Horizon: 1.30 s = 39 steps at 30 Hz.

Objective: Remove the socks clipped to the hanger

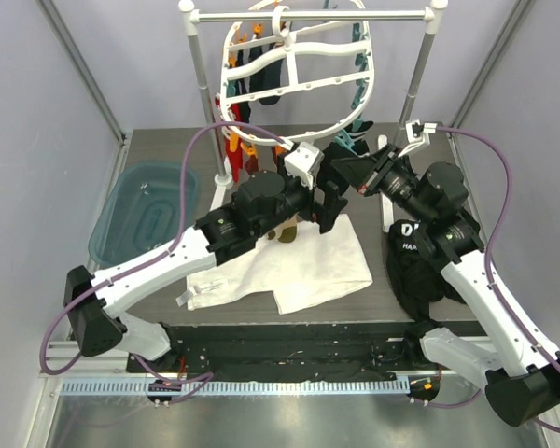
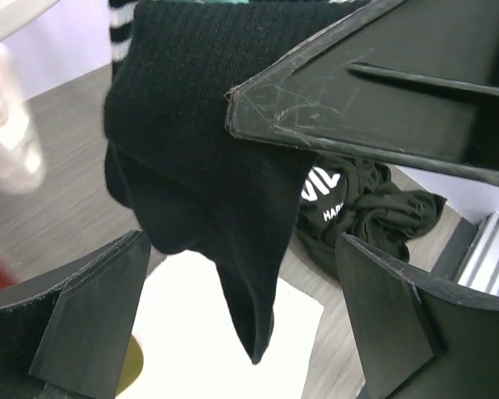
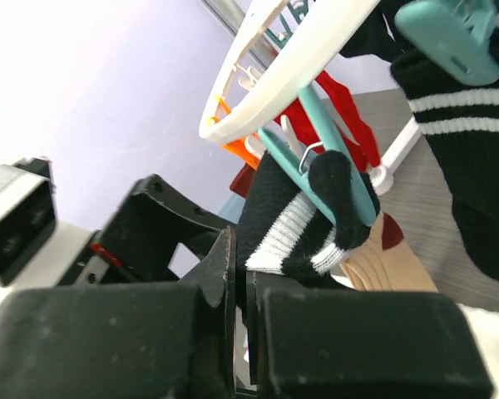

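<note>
1. We are seeing a black knitted sock with a white-striped cuff [image 3: 291, 229] hanging from a teal plastic clip [image 3: 323, 125] on the rim of the white plastic oval hanger frame [image 3: 274, 81].
2. The right gripper [image 3: 243, 283] is clenching its black fingers together just under that cuff. The tips are lying against the fabric, and we are not able to tell whether any cloth is pinched.
3. The left gripper [image 2: 241, 320] is standing released and wide, with the sock's toe dangling between its fingers.
4. A red sock [image 3: 349, 116] is hanging just behind.
5. Below, a flat white cloth [image 2: 191, 337] is lying beside a crumpled black garment with white lettering [image 2: 358, 199].
</note>
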Motion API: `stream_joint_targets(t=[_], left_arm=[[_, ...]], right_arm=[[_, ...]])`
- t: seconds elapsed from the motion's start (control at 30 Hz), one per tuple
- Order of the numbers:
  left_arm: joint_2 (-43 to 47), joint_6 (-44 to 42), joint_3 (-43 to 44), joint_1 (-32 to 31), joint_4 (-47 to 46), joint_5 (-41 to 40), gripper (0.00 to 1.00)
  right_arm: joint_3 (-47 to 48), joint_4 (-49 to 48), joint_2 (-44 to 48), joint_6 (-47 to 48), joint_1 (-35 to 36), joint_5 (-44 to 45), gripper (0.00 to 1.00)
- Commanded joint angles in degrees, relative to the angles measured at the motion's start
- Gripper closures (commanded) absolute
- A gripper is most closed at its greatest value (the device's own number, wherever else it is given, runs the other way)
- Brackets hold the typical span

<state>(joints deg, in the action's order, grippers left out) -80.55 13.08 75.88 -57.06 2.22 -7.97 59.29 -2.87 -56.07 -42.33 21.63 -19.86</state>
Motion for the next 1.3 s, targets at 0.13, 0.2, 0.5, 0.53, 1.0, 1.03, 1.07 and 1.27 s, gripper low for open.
stream_joint_targets(t=[0.13,0.2,0.5,0.53,1.0,1.03,1.07,1.27], left_arm=[[-4.35,-2.71,3.84,-1.48,-6.35,-9.34,0.11],[-4.44,-2.89,3.58,-1.48,-6.53,-11.19,0.29],[2.50,0.18,-2.83,-1.39,-6.96,-7.34,1.00],[3.12,0.97,-3.45,-1.48,-6.70,-6.72,1.00],[5.84,5.20,-6.62,-1.48,-3.54,0.14,1.00],[6.02,5.37,-6.97,-1.39,-3.62,0.23,1.00],[6.28,5.38,-7.14,-1.39,-3.62,0.15,1.00],[6.90,6.34,-7.76,-1.39,-3.98,1.19,1.00]], right_arm=[[0.39,-6.18,0.79,-7.42,0.17,0.78,0.99],[0.30,-5.92,0.88,-7.42,0.17,1.05,0.99],[4.52,7.26,2.37,4.87,0.17,2.45,0.54],[4.61,7.44,2.72,5.84,0.17,2.63,0.46],[24.20,24.64,-6.85,26.31,0.17,9.14,0.32],[25.51,26.06,-8.16,27.29,0.26,9.05,0.31],[27.53,27.30,-8.61,27.99,0.08,8.96,0.30],[25.10,24.51,-8.97,28.09,0.26,4.67,0.27]])
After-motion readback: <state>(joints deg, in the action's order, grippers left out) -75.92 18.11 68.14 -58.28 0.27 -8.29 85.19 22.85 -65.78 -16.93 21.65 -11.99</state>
